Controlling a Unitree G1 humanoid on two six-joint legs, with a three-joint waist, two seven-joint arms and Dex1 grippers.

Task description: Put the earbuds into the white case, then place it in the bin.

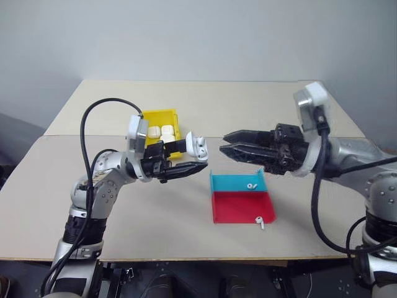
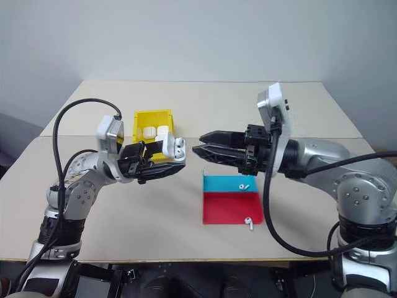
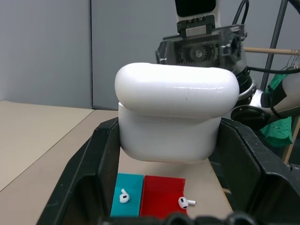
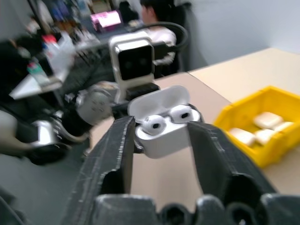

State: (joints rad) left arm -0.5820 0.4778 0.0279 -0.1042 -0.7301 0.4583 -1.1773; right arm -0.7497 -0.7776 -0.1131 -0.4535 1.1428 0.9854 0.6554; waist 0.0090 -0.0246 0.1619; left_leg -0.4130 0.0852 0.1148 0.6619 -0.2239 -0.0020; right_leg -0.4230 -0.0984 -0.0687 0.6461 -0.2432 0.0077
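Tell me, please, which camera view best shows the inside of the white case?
The right wrist view: the white case faces it with its lid up, two earbuds seated inside. The left wrist view gives its closed-looking back. The eye views show it small, held in the left gripper.

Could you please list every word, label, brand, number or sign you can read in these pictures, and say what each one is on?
There is no text that can be read.
The white case, held in the left gripper, is plain.
The bin and the blue-and-red tray bear no marking.
The lit screen behind the person is too blurred to read.
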